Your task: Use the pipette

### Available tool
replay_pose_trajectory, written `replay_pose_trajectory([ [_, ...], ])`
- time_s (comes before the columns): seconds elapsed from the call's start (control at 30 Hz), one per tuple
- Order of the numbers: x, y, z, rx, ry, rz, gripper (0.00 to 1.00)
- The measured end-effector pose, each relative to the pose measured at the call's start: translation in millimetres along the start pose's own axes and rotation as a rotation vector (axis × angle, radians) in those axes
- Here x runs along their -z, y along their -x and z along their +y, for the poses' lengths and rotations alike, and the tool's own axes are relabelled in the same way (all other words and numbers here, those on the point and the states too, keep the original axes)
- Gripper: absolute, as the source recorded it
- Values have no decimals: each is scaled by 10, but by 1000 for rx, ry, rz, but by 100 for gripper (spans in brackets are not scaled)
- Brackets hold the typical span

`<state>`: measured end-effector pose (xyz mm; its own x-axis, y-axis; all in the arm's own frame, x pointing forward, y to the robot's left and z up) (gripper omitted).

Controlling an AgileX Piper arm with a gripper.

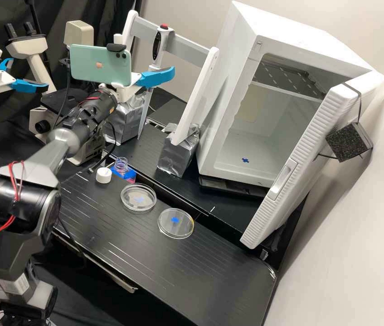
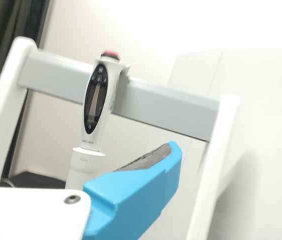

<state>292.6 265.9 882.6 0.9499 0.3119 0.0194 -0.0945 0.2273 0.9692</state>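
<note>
Pipette [image 2: 99, 97] hangs on the rack [image 2: 163, 106] near the hand [image 1: 155, 78].

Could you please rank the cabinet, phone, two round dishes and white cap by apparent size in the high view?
Largest: cabinet
Phone
Left dish and right dish, too alike to rank
Smallest: white cap

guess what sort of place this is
Probably a biology lab: a pipette hangs on a rack, clear petri dishes lie on the black bench, and a microscope stands behind.
</note>
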Motion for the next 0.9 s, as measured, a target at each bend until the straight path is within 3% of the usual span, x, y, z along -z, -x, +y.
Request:
replay_pose_trajectory([
  [0.23,-61,-286,24,24,4,-63,100],
  [0.5,-42,-439,24,38,9,-84,100],
  [0.53,-44,-463,8,48,8,-84,0],
  [0.9,-82,-519,-28,69,14,-88,0],
])
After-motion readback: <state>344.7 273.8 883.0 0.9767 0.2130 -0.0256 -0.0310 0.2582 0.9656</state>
